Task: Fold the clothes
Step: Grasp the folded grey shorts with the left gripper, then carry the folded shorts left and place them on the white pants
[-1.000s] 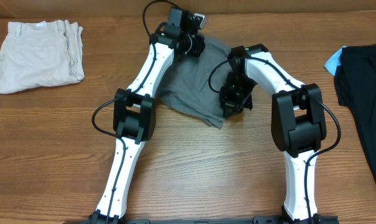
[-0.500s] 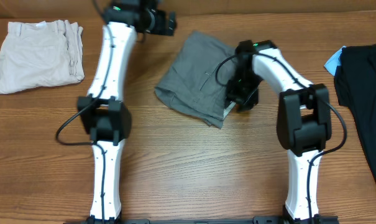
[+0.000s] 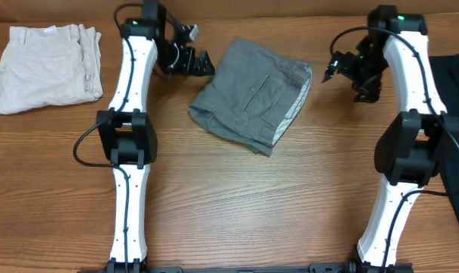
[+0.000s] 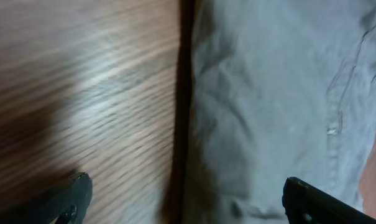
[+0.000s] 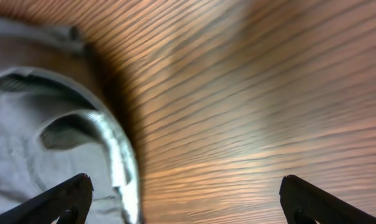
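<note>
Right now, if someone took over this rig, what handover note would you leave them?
Left gripper: open, empty, hovering at the left edge of the grey shorts.
Right gripper: open, empty, raised to their right over the bare table.
Grey shorts: a compact folded bundle mid-table, waistband along the right edge.
Done: the fold looks made.
Left: perhaps squaring up the skewed bundle. The cream shorts lie folded at far left.
</note>
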Robot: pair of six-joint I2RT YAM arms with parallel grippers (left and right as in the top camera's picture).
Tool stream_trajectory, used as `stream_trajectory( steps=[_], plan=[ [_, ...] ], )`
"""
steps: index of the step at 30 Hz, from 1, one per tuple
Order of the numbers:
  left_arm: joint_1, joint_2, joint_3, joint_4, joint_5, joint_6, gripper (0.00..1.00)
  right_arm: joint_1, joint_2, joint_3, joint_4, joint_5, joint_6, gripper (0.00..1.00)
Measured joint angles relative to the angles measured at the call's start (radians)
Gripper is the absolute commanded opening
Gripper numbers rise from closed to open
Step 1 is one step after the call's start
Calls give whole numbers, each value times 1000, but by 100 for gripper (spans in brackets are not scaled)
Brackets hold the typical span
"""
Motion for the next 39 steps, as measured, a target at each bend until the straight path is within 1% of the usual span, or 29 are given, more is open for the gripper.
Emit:
stream_trajectory(
  steps=[2,5,12,13,14,15,17,20,21,24,26,29,32,36,37,39],
  plan=[
    [-4,21,0,5,39,31,100,-22,0,0,0,24,0,100],
    [-16,24,0,13,55,56,100,-51,0,0,0,45,0,100],
    [-57,36,0,18,121,78,100,-77,0,0,-1,65,0,100],
    [-66,37,0,19,129,81,87,-76,0,0,0,65,0,100],
    [-72,38,0,19,132,81,66,-76,0,0,0,66,0,100],
    [-82,39,0,21,133,86,53,-76,0,0,0,66,0,100],
    [-96,43,0,33,124,82,42,-75,0,0,-1,66,0,100],
    [-107,49,0,54,110,74,11,-76,0,0,0,67,0,100],
    [-108,50,0,59,107,64,4,-76,0,0,-1,67,0,100],
    [-108,50,0,67,100,53,4,-76,0,0,-1,67,0,100],
    [-105,50,2,63,83,25,4,-75,0,0,0,66,0,100],
    [-97,51,34,11,24,-22,4,-76,0,0,0,67,0,100],
    [-71,51,113,-69,-60,-54,4,-76,0,0,0,67,0,100],
    [-3,54,253,-183,-177,-80,4,-76,0,0,0,67,0,100],
    [39,54,320,-215,-224,-84,4,-76,0,0,0,66,0,100],
    [84,54,371,-238,-259,-90,4,-76,0,0,-1,67,0,100]
  ],
)
